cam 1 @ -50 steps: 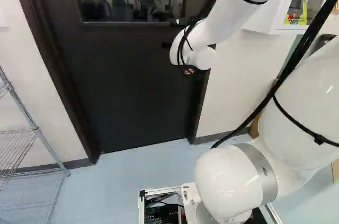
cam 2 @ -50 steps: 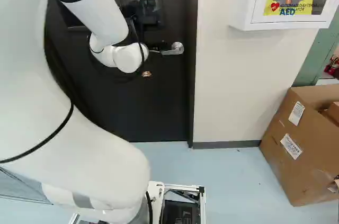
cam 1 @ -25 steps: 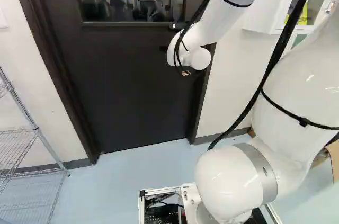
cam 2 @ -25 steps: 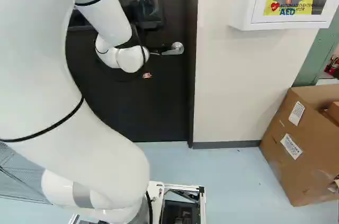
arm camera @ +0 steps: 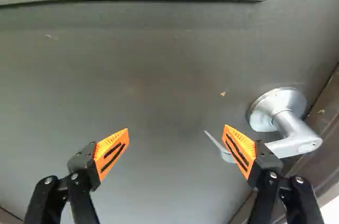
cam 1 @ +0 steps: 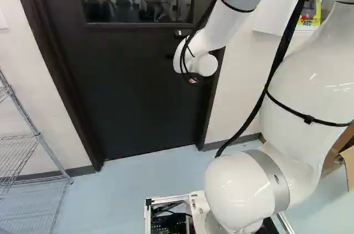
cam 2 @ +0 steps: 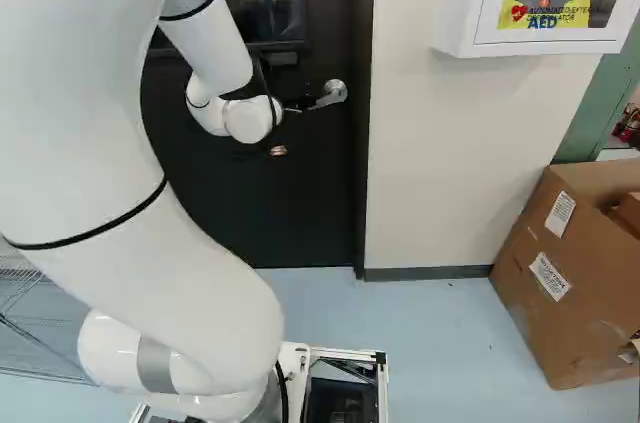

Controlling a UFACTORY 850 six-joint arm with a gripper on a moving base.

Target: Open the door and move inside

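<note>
The base remains in place and the door (cam 1: 144,90) remains shut. From left to right in the left base view, the wrist (cam 1: 191,60) has dropped slightly and the upper arm (cam 1: 301,84) has swung left. In the right base view, the wrist sits slightly lower than before, and the handle (cam 2: 333,93) appears to slope a little more downward at its free end. This suggests that the handle is being pressed to release the latch; the latch state itself cannot be seen. The arm rises from its lowest joint (cam 1: 238,192), reaches forward and bends down at the wrist, with the gripper (arm camera: 176,131) directed at the door. The fingers are released and spread wide, with nothing grasped. In the wrist view, the finger farther from the handle stands before plain door surface; the other overlaps the handle, near its free end. Contact cannot be confirmed. The handle is mounted beside the door frame (cam 2: 363,163). Opening likely requires full handle travel, then door motion; the finger could slip off the free end.
</note>
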